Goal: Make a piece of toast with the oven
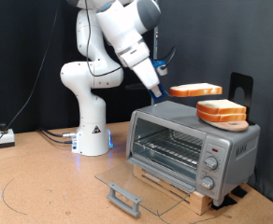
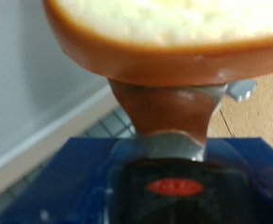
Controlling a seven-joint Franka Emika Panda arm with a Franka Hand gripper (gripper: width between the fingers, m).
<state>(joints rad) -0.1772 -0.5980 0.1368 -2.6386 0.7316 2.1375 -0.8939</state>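
Arm angled down, hand [image 1: 165,94] clamped on toast [image 1: 194,91] above oven [image 1: 193,145].

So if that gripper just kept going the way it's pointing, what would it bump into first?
Probably the oven roof. The gripper, holding the piece of toast, points mostly down toward the oven roof; the bread stack sits lower, though depth is unclear.

In the wrist view the thin cream-faced, orange-crusted bread slice [image 2: 165,37] is blurred and cut off by the upper edge. The exterior view's right edge clips the wooden counter [image 1: 43,191], and the blue-tipped gripper [image 1: 162,91] is small, but its fingers show.
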